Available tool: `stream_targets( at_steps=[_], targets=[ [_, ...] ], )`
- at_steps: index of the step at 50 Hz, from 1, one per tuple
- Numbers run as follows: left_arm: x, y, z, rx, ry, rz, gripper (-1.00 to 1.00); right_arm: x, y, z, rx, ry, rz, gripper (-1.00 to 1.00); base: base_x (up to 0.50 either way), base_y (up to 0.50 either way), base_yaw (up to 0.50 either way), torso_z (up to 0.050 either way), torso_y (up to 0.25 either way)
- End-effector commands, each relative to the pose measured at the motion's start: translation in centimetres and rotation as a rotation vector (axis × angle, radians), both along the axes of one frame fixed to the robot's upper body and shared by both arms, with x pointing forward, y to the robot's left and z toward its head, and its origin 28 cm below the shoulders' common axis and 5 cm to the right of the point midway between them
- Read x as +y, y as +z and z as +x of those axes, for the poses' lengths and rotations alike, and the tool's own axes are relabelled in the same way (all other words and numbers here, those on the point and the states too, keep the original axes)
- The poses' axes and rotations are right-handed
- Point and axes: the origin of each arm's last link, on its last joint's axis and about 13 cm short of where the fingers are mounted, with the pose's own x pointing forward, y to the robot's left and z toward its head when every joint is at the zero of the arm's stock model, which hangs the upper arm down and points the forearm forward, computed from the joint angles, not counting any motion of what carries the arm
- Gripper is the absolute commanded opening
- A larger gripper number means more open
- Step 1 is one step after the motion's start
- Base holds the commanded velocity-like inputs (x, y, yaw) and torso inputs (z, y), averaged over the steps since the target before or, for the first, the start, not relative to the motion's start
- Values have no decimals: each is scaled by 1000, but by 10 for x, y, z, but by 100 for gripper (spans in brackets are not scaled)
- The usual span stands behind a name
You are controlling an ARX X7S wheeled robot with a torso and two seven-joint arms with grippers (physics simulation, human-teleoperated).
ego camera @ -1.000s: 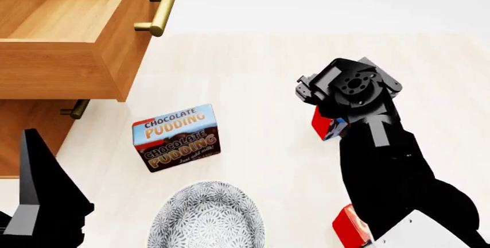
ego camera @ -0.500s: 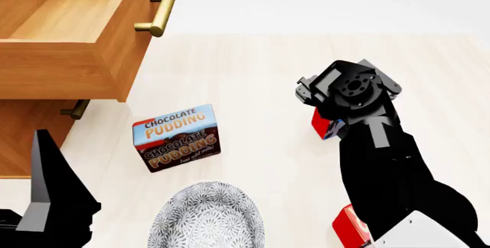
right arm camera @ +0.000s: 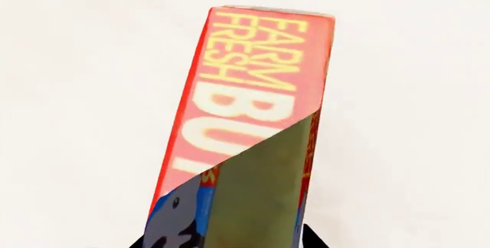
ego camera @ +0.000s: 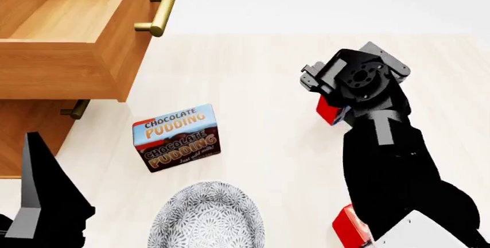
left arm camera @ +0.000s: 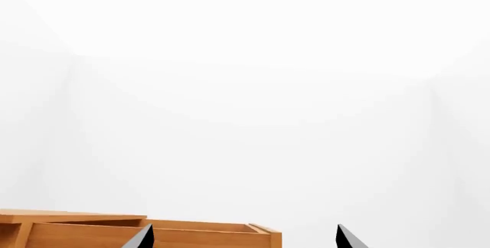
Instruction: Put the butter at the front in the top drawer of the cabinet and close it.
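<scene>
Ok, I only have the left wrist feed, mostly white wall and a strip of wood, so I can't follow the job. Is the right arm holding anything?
Observer: Yes. The right end effector has a red butter box lettered FARM FRESH between its fingers.
Operator: Is the drawer ready for it?
Observer: The top drawer of the cabinet is pulled out, and the part of its inside in view is bare.
Operator: Anything lying between the box and the drawer?
Observer: A chocolate pudding box stands on the table, with a patterned bowl nearer the robot.
Operator: Any other butter around?
Observer: A second red box shows by the right arm's base; its label is hidden.
</scene>
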Motion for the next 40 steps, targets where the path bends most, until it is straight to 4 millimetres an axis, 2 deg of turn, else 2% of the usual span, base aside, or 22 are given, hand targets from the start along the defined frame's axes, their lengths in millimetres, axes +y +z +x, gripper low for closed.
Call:
stream_targets(
  at_steps=[1,9,16,24,34,40],
  targets=[
    [-1,4,-4,-6,-6,-3,100,3,35,-33,-136,148,-172,-100,0,0,0,0,0],
    [-4,8,-7,-9,-9,0,100,-7,51,-72,-235,189,-272,-100,0,0,0,0,0],
    [-7,11,-9,-14,-12,9,100,-17,55,-106,-307,243,-383,-100,0,0,0,0,0],
    [-11,11,-10,-13,-23,16,100,-28,55,-126,-337,273,-435,-100,0,0,0,0,0],
    [-11,11,-12,-9,-20,17,100,-29,60,-152,-416,395,-562,-100,0,0,0,0,0],
    [-11,11,-11,-9,-21,18,100,-34,55,-168,-456,442,-654,-100,0,0,0,0,3]
  ],
)
